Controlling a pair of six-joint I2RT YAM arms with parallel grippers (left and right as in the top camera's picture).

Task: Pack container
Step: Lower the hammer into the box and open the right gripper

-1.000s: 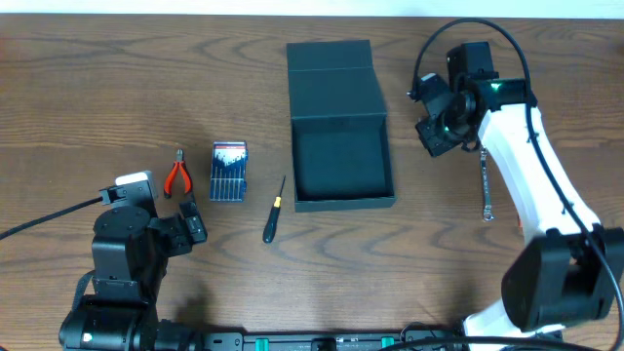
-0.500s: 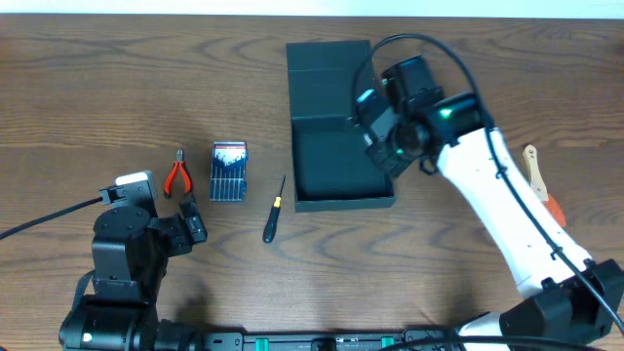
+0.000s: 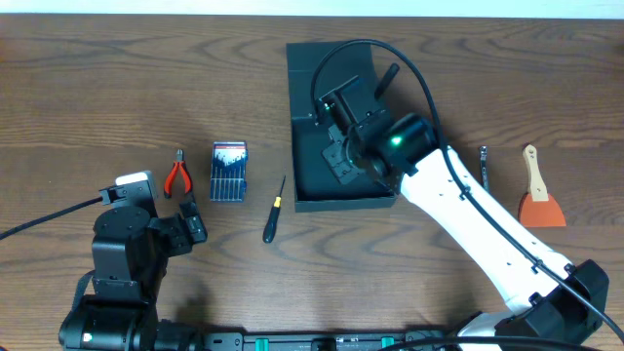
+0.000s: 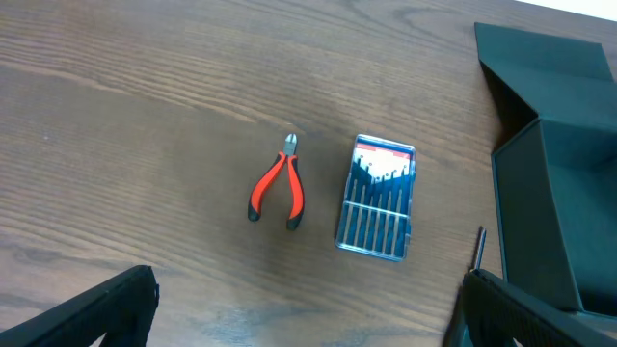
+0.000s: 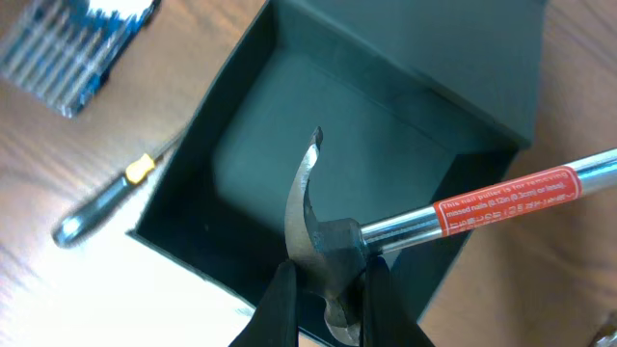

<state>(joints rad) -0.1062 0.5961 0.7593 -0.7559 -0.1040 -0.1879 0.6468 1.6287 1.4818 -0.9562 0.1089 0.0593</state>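
At the middle of the bench [image 3: 97,88] sits the container [image 3: 343,203], its flap lid thrown back toward the far edge so the cavity is open from above. The right gripper [image 5: 328,299] hangs over that cavity, clenched on the head of a hammer [image 5: 482,207], whose handle slants toward the far right corner (gripping by the head, I judge, lets the long handle be angled in last). The left gripper [image 4: 308,299], fingers spread wide and empty, is parked at the front left, short of the bit case [image 3: 229,171], pliers [image 3: 176,175] and screwdriver [image 3: 274,210] waiting beside the container. A second ago the right arm stood over the bench to the container's right. It has since swung in across the wall, uncovering a scraper [image 3: 534,190] near the wrench [image 3: 484,168]. The left arm has not moved.
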